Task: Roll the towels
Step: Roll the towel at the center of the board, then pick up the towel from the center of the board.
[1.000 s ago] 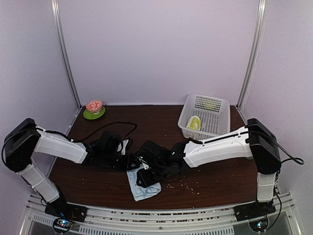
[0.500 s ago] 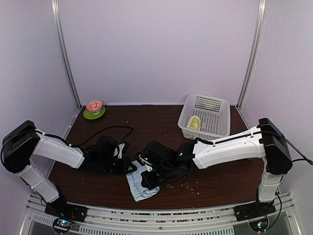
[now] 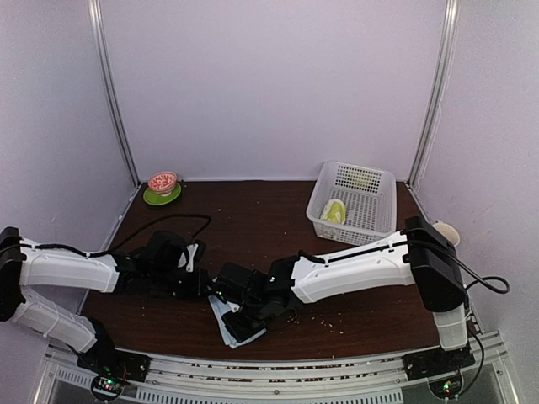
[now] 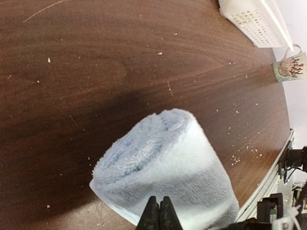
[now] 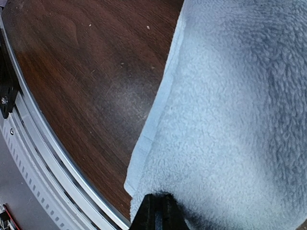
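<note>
At ten o'clock on the table (image 3: 253,219) sits a bowl (image 3: 162,181). The left gripper (image 3: 208,284) is squeezed tight together. Its tips are right at the edge of the blue towel (image 3: 237,337), but I can't tell if it pinches any cloth. The blue towel lies partly rolled at six o'clock, near the front edge. The right gripper (image 3: 242,310) is pinched on its hem. At two o'clock, a basket (image 3: 375,206) holds the green towel (image 3: 334,210).

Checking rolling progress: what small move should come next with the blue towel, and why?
Probably the right gripper, shut on the edge, should turn it further over: the light-blue towel is loosely curled, a hem lies flat on the table, and the left gripper sits against the roll.
</note>
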Controlling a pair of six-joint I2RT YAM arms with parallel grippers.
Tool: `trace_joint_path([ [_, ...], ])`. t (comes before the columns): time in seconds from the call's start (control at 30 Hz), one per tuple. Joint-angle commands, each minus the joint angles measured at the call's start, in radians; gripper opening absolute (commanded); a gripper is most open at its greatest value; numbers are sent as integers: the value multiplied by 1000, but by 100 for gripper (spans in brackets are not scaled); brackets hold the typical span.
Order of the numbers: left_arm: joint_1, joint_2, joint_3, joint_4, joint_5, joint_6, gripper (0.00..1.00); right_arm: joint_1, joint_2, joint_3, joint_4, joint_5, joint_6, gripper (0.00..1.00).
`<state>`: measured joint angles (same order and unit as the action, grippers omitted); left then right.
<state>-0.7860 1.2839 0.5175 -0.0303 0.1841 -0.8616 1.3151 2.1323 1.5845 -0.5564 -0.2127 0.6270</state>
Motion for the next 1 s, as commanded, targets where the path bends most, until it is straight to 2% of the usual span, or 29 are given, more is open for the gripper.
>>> trace_joint_path([
  [0.0,5,-83,27,-46,-11,26,0,14,19,-44,-45,-1,8,9],
  [0.1,5,-38,45,9,20,28,0,13,1,-63,-19,-1,8,11],
  [0.23,3,99,65,123,88,14,0,14,-10,-63,3,-7,7,13],
  [0.37,2,188,57,163,86,4,0,13,-39,-75,10,4,4,17],
  [0.47,2,212,29,170,72,0,0,9,-97,-98,18,10,-4,25],
  [0.6,2,200,-29,200,60,-14,0,-16,-193,-136,37,-70,-27,36],
  [0.77,2,183,-75,203,33,-9,0,-91,-321,-233,94,-127,-30,53],
  [0.97,2,189,-117,217,5,-5,0,-216,-338,-349,232,-247,28,62],
])
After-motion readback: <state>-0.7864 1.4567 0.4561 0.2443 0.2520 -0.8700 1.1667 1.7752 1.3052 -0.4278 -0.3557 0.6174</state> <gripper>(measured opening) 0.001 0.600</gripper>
